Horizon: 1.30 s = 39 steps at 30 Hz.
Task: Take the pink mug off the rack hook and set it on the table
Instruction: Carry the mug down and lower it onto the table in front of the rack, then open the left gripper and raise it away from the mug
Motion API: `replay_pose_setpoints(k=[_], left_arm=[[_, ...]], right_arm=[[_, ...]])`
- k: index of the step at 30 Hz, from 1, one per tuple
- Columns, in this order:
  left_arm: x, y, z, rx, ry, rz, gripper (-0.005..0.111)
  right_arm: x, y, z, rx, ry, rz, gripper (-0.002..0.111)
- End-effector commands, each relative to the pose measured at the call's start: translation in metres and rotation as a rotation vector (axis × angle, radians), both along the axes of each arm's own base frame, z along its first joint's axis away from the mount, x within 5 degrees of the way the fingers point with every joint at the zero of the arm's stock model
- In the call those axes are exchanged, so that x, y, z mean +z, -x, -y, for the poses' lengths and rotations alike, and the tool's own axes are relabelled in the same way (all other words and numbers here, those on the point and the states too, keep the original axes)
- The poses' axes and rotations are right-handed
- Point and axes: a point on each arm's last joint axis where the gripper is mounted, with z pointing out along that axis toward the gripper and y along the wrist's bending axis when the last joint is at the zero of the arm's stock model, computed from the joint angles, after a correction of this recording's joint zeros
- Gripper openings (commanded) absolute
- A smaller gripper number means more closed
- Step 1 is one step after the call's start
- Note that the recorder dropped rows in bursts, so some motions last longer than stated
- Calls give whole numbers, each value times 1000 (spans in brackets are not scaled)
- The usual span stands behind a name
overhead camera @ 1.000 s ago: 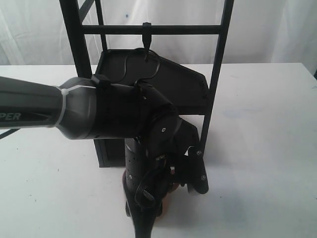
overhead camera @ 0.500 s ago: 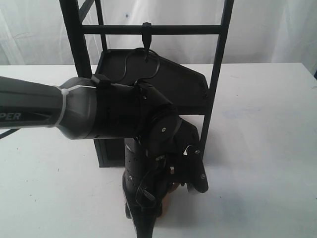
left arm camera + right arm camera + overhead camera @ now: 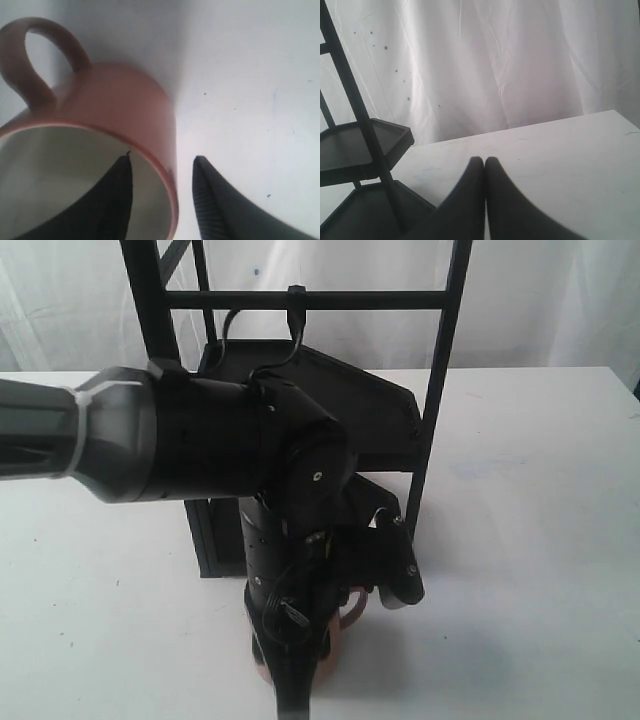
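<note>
On the table [image 3: 250, 75]: pink mug [image 3: 125, 100] is set down, clear of the rack hook [image 3: 296, 302].
Left gripper [image 3: 162, 157]: fingers are parted astride the mug wall, not clamped.
Right gripper [image 3: 485, 159]: fingers are pressed together, empty.

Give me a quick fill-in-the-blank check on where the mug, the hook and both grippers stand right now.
1. One finger of the left gripper sits ____ the pink mug, the other outside its wall, with gaps on both sides.
2. The right gripper has its fingers pressed ____, holding nothing.
3. The rack hook carries ____ mug.

Missing words: inside; together; no
</note>
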Motion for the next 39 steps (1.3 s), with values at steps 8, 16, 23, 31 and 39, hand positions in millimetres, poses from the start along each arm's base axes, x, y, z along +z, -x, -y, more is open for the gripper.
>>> replay_pose_setpoints(k=[8,16,23,31,39], left_arm=[[26,10,-5,18,39,9,44],[48,22,-7,49,149,-26,43],[70,32,-4,78,297,-59,9],[101,44,-6,104,473,-48,0],[126,55,-15,119,568,-41,0]], right_arm=[[0,0,0,1,0,4,0],[0,0,0,1,0,4,0],[0,0,0,1,0,4,0],[0,0,0,1,0,4,0],[0,0,0,1,0,4,0]])
